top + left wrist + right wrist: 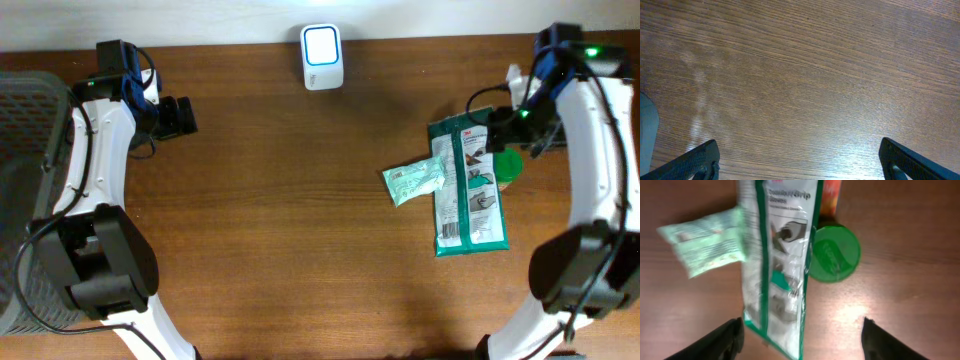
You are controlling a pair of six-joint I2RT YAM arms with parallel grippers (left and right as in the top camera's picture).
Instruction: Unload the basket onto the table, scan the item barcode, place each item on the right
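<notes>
A white barcode scanner (322, 57) with a lit face stands at the table's far edge, centre. A green-and-white flat package (468, 185) (777, 270) lies on the right, with a pale green packet (413, 182) (705, 242) beside it on the left. My right gripper (497, 128) (802, 345) hovers over the package's far end, open; the package lies well below the fingers, touching neither. My left gripper (185, 115) (800, 165) is open over bare wood at the far left, holding nothing.
A round green lid (508, 165) (832, 252) sits against the package's right side, with an orange-labelled item (830, 195) behind it. A grey mesh basket (30, 150) stands at the table's left edge, by the left arm.
</notes>
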